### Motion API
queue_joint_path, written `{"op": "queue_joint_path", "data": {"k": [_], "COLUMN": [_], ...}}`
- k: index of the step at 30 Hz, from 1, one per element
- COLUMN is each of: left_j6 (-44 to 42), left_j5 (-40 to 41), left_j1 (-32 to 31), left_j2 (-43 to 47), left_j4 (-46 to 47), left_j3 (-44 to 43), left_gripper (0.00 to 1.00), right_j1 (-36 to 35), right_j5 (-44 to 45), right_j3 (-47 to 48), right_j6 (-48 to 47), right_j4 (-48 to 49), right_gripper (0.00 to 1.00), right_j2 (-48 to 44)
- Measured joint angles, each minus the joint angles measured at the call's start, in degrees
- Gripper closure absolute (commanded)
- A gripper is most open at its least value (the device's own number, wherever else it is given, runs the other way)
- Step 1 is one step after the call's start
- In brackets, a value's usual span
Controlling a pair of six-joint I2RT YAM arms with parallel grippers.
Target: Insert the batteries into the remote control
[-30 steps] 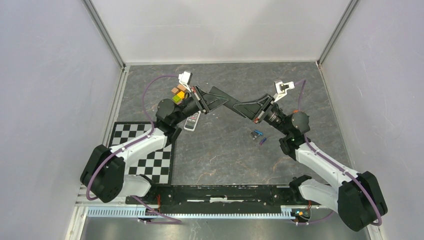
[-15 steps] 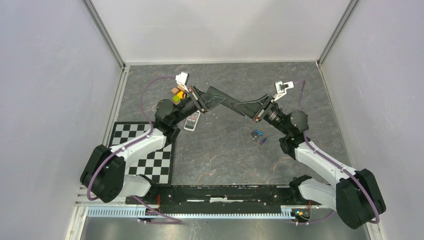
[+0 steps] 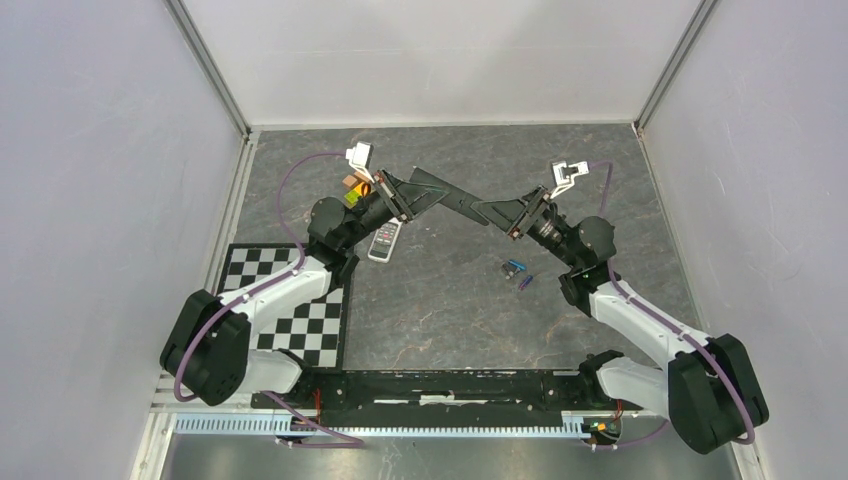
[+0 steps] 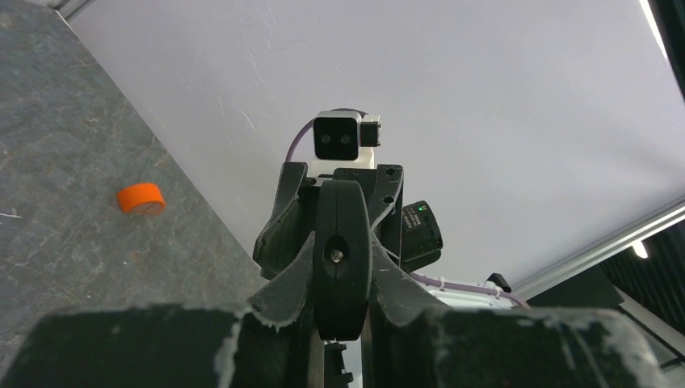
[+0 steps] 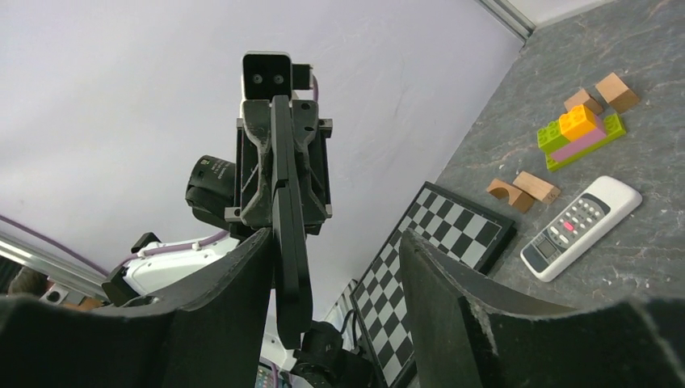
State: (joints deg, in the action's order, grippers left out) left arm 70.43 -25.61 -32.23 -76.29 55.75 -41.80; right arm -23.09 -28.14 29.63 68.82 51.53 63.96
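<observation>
Black is the slim bar (image 5: 284, 186) that I find raised above the table (image 3: 440, 300), bridging the two arms. The left gripper (image 4: 342, 284) has its jaws pressed together on one end of it. The right gripper (image 5: 333, 267) stands spread, one finger on each side of the bar's other end; I cannot tell whether the bar touches the nearer finger. The remote control (image 3: 384, 241) lies button face up on the table below the left arm's wrist, just beyond the checkerboard mat (image 3: 300, 310) and near the building blocks (image 3: 355, 190). The blue battery (image 3: 514, 267) and the purple battery (image 3: 525, 281) lie close together on the table beneath the right arm, well apart from the remote. An orange cap (image 4: 140, 198) sits on the table near the wall.
</observation>
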Motion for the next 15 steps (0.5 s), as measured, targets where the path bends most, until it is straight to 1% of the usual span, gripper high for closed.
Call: {"op": "queue_joint_path", "data": {"k": [9,11,15], "left_j6": [-5.14,-5.97,-7.23], "left_j5": [0.04,0.07,0.07], "left_j1": [0.0,0.0,0.0], "left_j2": [0.0,0.0,0.0], "left_j4": [-3.65,-4.04,-5.18], "left_j3": [-0.02,-0.09,-0.59], "left_gripper": [0.98,0.98,0.98], "right_j1": [0.35,0.35,0.35], "right_j5": [-0.11,-0.2,-0.37], "right_j3": [-0.57,-0.74,-1.09], "right_j6": [-0.52,-0.72,-0.81], "right_j4": [-7.5,-8.68,-10.36], "right_gripper": [0.41,0.4,0.3], "right_j2": [-1.88,-2.47,-3.58]}}
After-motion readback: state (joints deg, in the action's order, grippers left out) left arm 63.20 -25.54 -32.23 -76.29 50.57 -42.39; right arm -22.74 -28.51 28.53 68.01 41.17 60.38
